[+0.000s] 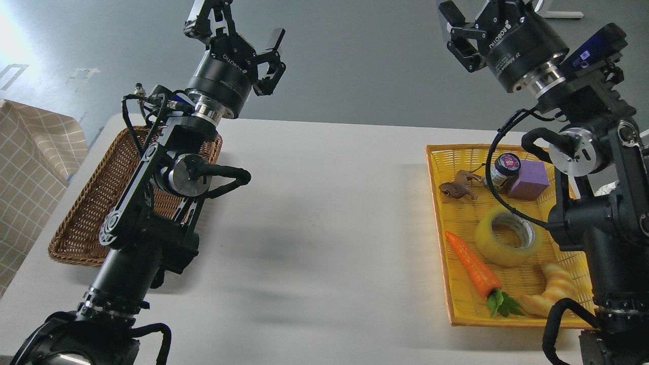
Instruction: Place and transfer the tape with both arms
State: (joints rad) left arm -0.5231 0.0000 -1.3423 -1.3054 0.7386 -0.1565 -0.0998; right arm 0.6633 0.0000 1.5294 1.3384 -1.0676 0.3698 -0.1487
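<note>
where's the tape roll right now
In the head view the tape lies in the yellow tray on the table's right side, between the toy carrot and the croissant toy.

The smooth matt white tabletop (324, 213) carries a brown woven wicker basket (83, 223) and a yellow plastic-looking woven tray (459, 223). The translucent yellow roll of tape (499, 248) looks glossy. The orange carrot toy (474, 266) shines like plastic.

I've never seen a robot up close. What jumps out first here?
Two black arms rise over a white table, each ending in an open pincer: left, right. At the right, a bright yellow tray holds a tape roll, carrot and other toys; a brown wicker basket sits left.
</note>
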